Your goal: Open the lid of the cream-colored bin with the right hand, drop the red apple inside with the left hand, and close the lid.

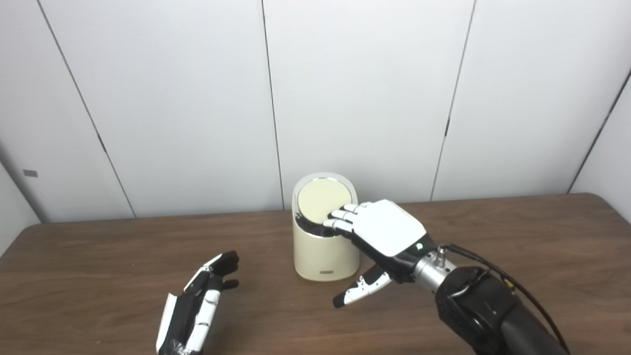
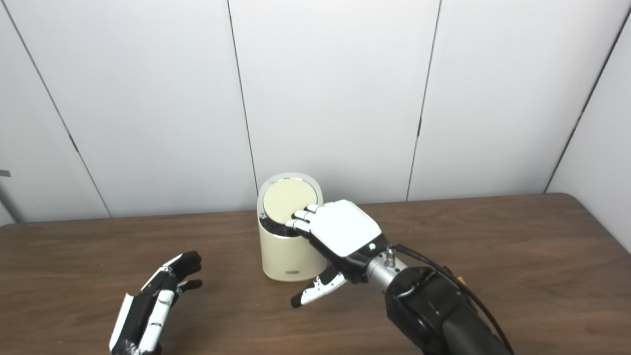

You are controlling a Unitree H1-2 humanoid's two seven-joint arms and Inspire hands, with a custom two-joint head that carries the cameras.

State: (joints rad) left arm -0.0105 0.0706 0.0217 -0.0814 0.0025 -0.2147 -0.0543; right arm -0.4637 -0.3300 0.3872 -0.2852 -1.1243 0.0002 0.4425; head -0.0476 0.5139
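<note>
1. Left eye view, frame centre: cream-colored bin on table; lid shut, sloping toward the front.
2. Right hand fingers extended together, pressing lid's near edge.
3. Left hand, lower left: fingers apart, empty.
4. Red apple unseen; possibly inside already.

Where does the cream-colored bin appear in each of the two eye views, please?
Left eye view: cream-colored bin just right of centre, right hand on its lid.
Right eye view: bin just left of centre.
Shared landmark: the dark wall seam running down behind the bin.
</note>
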